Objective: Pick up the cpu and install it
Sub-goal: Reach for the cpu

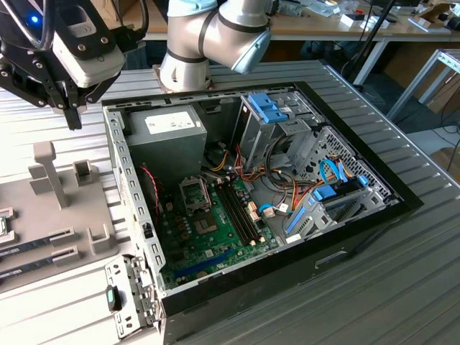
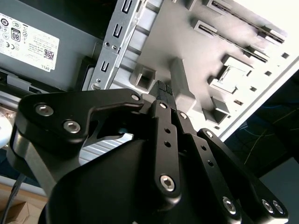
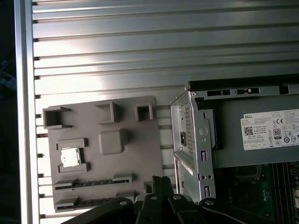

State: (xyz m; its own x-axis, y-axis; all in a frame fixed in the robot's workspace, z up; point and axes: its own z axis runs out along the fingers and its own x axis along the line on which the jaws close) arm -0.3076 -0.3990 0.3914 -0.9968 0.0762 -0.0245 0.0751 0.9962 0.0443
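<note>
In the upper left of the exterior view, the black two-fingered gripper (image 1: pixel 73 121) hangs above the flat grey plastic holder plate (image 1: pixel 50 244), just beside a corner of the open black computer case (image 1: pixel 251 280). Its fingers are pressed together with nothing between them. In the first wrist view, the cpu (image 3: pixel 70 157), a small square chip with a silvery top, lies in a square recess of the plate, well apart from the fingertips. The green motherboard (image 1: pixel 215 230) lies inside the case at the centre of the exterior view, with its dark square socket (image 1: pixel 194 192) near the grey power supply box (image 1: pixel 162 133).
</note>
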